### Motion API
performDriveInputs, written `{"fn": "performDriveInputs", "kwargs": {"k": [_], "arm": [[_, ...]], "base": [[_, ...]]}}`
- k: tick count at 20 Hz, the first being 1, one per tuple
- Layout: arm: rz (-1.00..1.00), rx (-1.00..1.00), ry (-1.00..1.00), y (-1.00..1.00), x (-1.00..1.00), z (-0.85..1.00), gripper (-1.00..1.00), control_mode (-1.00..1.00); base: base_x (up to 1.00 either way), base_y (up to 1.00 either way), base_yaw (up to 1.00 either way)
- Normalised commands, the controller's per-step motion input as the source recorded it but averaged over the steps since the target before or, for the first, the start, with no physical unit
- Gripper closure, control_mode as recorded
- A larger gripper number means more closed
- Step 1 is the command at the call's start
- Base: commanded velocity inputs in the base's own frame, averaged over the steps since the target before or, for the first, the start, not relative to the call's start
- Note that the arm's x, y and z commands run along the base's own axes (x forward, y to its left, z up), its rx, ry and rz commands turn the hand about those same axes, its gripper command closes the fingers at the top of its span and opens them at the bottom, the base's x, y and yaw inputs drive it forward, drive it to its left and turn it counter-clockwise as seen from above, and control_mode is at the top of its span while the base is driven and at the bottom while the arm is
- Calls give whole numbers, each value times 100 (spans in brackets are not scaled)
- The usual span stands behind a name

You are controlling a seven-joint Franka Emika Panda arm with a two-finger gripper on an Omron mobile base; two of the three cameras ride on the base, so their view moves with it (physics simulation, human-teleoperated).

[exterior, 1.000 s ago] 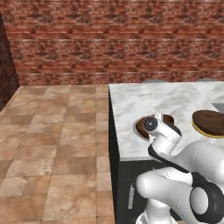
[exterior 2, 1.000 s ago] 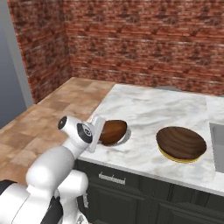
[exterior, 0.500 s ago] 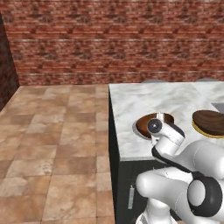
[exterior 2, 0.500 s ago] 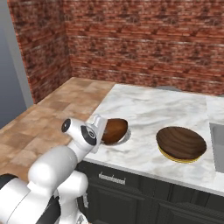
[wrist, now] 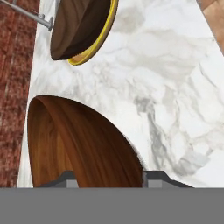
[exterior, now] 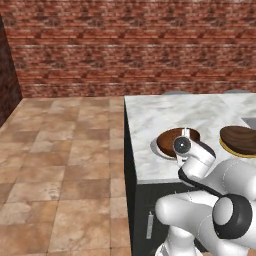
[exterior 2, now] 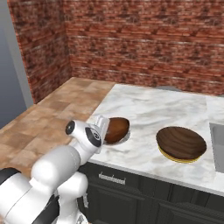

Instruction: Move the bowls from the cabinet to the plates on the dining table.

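The arm's wrist joint (exterior: 182,146) is sliding toward the lower right of the left base frame, step by step across the three moments, so that it is now covering the near rim of the left bowl (exterior: 171,140) rather than sitting at that bowl's left side. In the right base frame the same joint (exterior 2: 93,136) is drifting rightward and slightly down, closing in on the bowl (exterior 2: 116,128) until the hand is lying right against its left edge. The elbow and upper arm are following, shifting a little toward the centre of both frames. The bowl itself is shifting slightly up and to the right over the pale plate (exterior: 156,148) beneath it.
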Motion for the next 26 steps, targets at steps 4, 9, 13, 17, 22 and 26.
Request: {"fn": "performDriveInputs", "kwargs": {"k": [4, 9, 13, 17, 22, 26], "arm": [[4, 0, 0, -13, 4, 19, 100, -100], [4, 0, 0, -4, 7, 9, 100, -100], [5, 0, 0, 0, 2, 23, 100, -100], [5, 0, 0, 0, 1, 18, 100, -100], [6, 0, 0, 0, 0, -6, 100, -100], [7, 0, 0, 0, 9, -47, 100, -100]], "base": [[0, 0, 0], [0, 0, 0], [0, 0, 0], [0, 0, 0], [0, 0, 0], [0, 0, 0]]}}
